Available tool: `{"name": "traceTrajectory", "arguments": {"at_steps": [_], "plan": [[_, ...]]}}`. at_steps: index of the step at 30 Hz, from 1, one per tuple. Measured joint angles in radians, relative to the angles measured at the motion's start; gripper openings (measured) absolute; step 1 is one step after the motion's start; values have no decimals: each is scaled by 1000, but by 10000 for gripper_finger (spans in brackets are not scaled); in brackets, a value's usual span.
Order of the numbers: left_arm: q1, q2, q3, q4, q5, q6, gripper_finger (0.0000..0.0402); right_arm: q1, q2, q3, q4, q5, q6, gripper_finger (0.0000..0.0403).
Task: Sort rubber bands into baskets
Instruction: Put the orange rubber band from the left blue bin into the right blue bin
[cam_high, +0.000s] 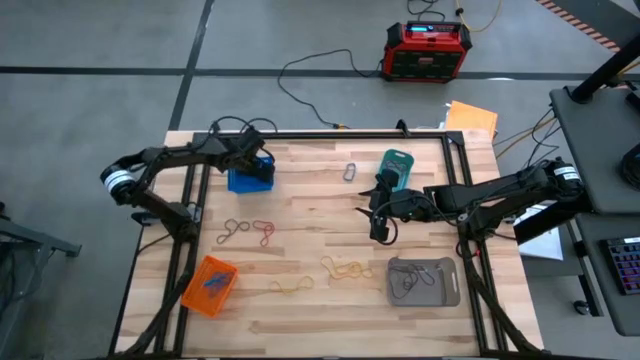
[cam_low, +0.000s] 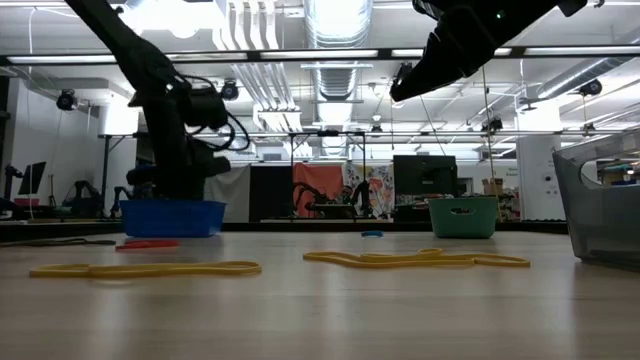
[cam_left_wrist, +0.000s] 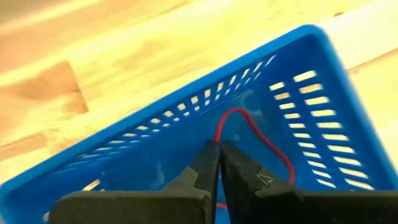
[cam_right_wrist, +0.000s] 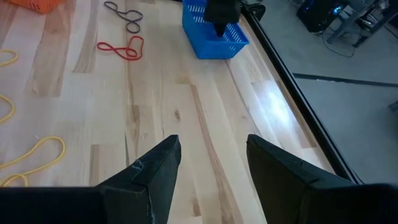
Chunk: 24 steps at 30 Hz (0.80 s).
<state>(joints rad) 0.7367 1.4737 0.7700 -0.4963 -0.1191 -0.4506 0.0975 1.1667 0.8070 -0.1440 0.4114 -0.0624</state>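
Near edge: orange basket (cam_high: 209, 285) left, grey basket (cam_high: 424, 281) right, yellow bands (cam_high: 345, 268) loose between them. Right gripper (cam_high: 378, 228) hangs mid-table, fingers spread, empty, likely lining up a pick. Far left: left gripper (cam_left_wrist: 219, 148) pressed together, empty, over a red band (cam_left_wrist: 261, 140) inside the blue basket (cam_left_wrist: 314, 87), apparently dropping it off.

Overhead looks straight down, low looks level across the table; both share the blue basket (cam_high: 250, 178).

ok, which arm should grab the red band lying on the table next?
Likely left. Its gripper is over the blue basket, nearer the red band; the right gripper, open, hovers farther off.
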Motion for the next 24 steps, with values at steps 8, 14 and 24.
{"name": "traceTrajectory", "arguments": {"at_steps": [8,14,24], "plan": [[-10,-140,1,-30,-14,43,0,0,0,0,8,0,2,183],[-51,-257,1,-34,-13,93,0,0,0,0,19,0,3,183],[-121,-431,2,-22,-10,146,0,0,22,-12,184,-3,-7,183]]}}
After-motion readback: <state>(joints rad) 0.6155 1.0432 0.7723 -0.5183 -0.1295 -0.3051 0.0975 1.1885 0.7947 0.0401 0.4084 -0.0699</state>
